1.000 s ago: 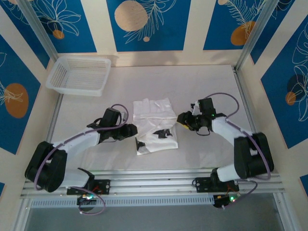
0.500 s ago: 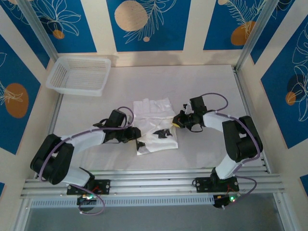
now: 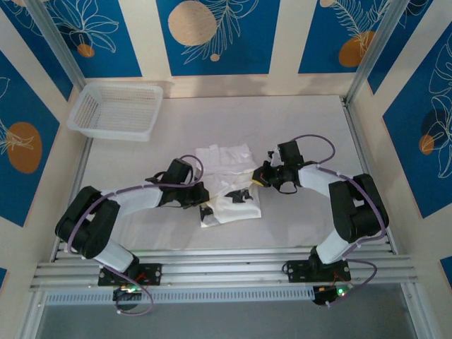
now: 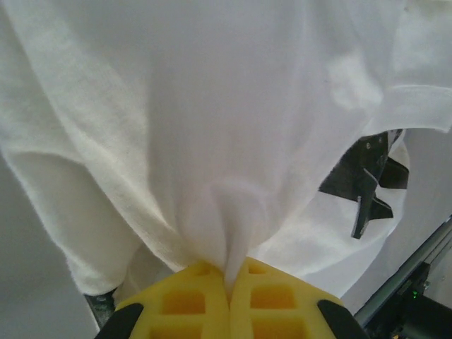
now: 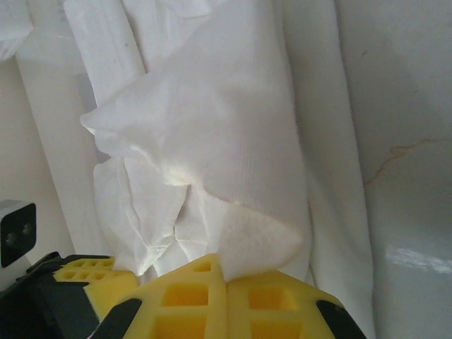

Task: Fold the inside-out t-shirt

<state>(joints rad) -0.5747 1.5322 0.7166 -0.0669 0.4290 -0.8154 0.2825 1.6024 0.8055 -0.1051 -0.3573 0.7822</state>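
T-shirt (image 3: 227, 176): white, wrinkled, partly folded, at centre of table (image 3: 304, 120), between both arms. Dark print (image 3: 239, 197) on near part.
Left gripper (image 3: 202, 195): at left edge of T-shirt, yellow pads (image 4: 191, 304) pressed together, pinching cloth fold.
Right gripper (image 3: 259, 178): at right edge of T-shirt, pads tight together on bunched cloth.
Basket (image 3: 116, 111): white mesh, far left corner, well apart from T-shirt.

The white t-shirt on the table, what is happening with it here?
The robot is folding the t-shirt. The left gripper is shut on a pinch of cloth at its left edge, and the right gripper is shut on its right edge. The cloth lies partly folded in the middle of the table.
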